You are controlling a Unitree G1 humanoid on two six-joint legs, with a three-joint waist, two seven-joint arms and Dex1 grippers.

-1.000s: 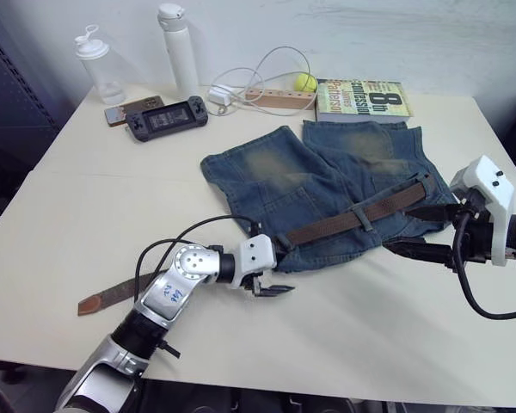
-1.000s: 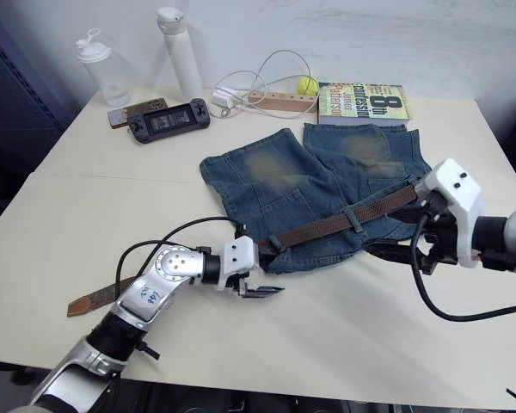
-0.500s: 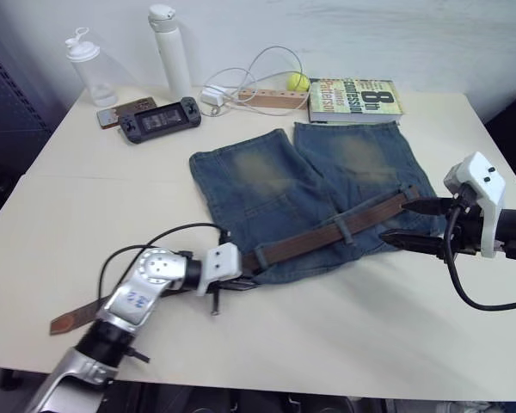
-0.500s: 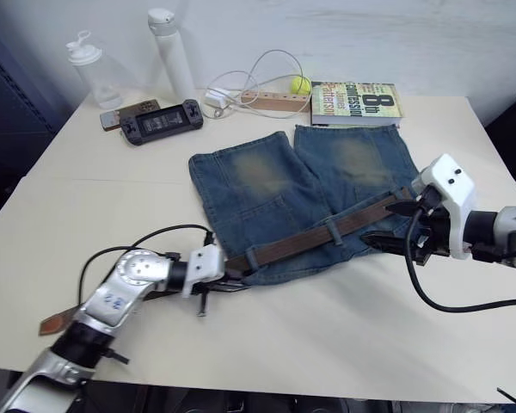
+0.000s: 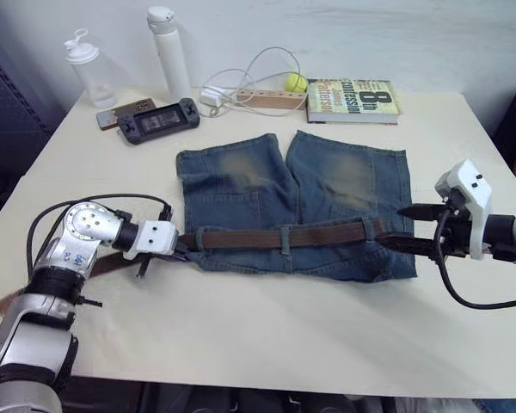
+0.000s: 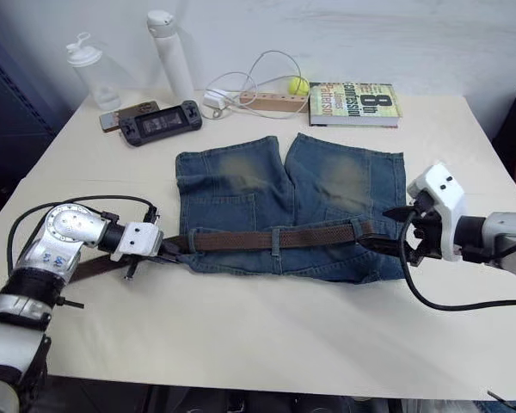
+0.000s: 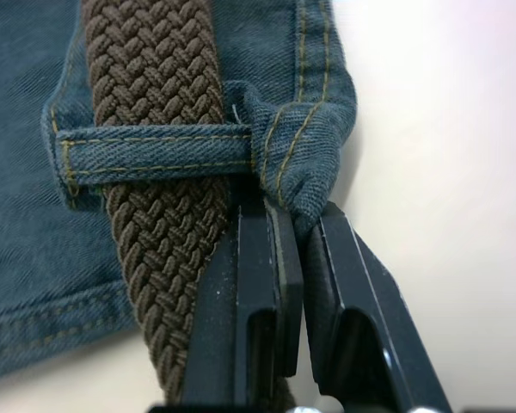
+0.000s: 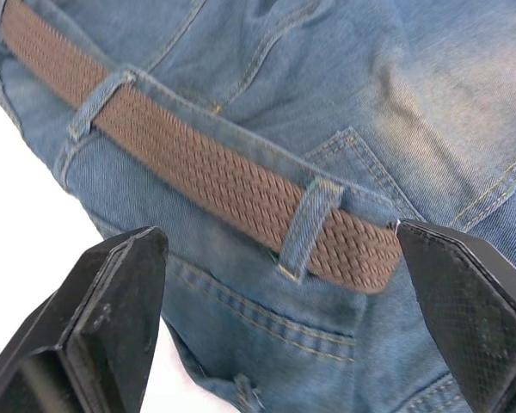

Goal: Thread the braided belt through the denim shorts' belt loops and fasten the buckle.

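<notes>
The denim shorts (image 5: 292,198) lie flat on the table, waistband toward me. The braided belt (image 5: 327,234) runs along the waistband under three belt loops (image 5: 285,237), and its tail (image 6: 88,268) trails left under my left arm. My left gripper (image 7: 299,232) is shut on the folded corner of the waistband, right beside the belt and the end belt loop (image 7: 155,151). My right gripper (image 5: 406,228) stands open at the waistband's right end, one finger on each side of the belt's end (image 8: 361,262). The buckle is hidden.
Along the far edge stand two bottles (image 5: 172,52), a phone (image 5: 120,110), a game console (image 5: 159,119), a power strip with a white cable (image 5: 258,96), a yellow ball (image 5: 294,82) and a book (image 5: 353,89). Bare tabletop (image 5: 284,327) lies in front of the shorts.
My left gripper closed on the waistband corner and pulled it left, drawing the shorts and belt out straight. The right gripper stayed open near the waistband's right end. The camera shifted too.
</notes>
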